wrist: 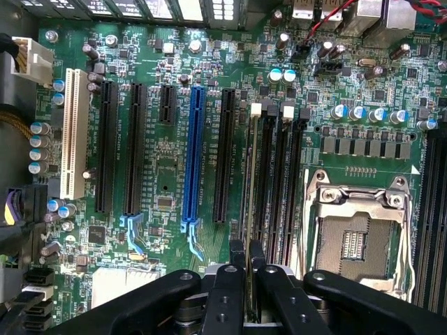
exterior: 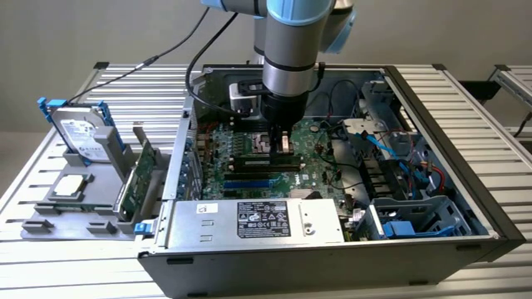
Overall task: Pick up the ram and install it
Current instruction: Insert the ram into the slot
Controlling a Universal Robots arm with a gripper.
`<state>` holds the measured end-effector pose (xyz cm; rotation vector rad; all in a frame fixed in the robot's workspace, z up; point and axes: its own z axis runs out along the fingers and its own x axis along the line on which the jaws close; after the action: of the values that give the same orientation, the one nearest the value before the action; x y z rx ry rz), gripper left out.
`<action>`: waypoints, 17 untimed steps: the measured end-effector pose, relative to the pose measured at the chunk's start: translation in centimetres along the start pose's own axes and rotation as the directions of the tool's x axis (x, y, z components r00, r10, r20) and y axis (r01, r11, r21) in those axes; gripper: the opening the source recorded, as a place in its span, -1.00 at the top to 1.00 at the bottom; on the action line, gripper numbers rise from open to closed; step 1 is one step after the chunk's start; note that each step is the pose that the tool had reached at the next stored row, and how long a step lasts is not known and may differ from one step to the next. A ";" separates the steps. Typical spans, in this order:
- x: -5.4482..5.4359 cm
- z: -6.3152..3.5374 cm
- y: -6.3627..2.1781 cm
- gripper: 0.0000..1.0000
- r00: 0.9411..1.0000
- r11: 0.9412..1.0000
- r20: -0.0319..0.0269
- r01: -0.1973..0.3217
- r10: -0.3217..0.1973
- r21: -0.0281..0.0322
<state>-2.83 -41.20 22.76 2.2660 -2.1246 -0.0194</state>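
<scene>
My gripper reaches down into the open computer case, just above the motherboard. In the wrist view the gripper is shut on the ram, a thin green stick seen edge-on between the two black fingers. The ram runs along the nearest of the long black memory slots, the one beside the white clips. Whether it touches the slot or hangs just over it I cannot tell. In the exterior view a pale strip of the ram shows to the left of the fingers.
The CPU socket lies right beside the memory slots, and a blue expansion slot on their other side. Blue and red cables cross the case interior. Outside the case, a grey rack holds a green expansion card and a hard drive.
</scene>
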 end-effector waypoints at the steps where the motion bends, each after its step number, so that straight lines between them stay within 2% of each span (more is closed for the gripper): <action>1: 0.0 0.00 0.00 0.73 1.000 1.000 0.000 0.000 0.000 0.000; 17: -0.2 0.12 -0.02 0.73 1.000 1.000 0.000 0.000 0.000 0.000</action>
<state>-2.82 -41.00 22.63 2.2656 -2.1251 -0.0194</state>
